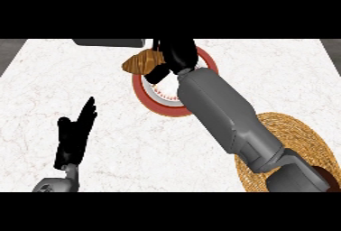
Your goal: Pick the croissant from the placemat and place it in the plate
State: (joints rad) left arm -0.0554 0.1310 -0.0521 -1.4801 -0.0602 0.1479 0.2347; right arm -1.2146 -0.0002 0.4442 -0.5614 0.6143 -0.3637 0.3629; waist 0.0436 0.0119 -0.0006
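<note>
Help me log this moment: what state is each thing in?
croissant: in the right hand's fingers, over the plate's far rim, off the placemat.
right hand: shut on the croissant.
left hand: open, fingers up, resting lower left.
plate: on the counter, partly hidden by the right forearm.
placemat: flat on the counter, under the right forearm.

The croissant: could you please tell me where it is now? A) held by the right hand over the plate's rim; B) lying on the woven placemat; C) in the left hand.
A: the right hand curls round the croissant at the red plate's far rim, away from the placemat.
</note>
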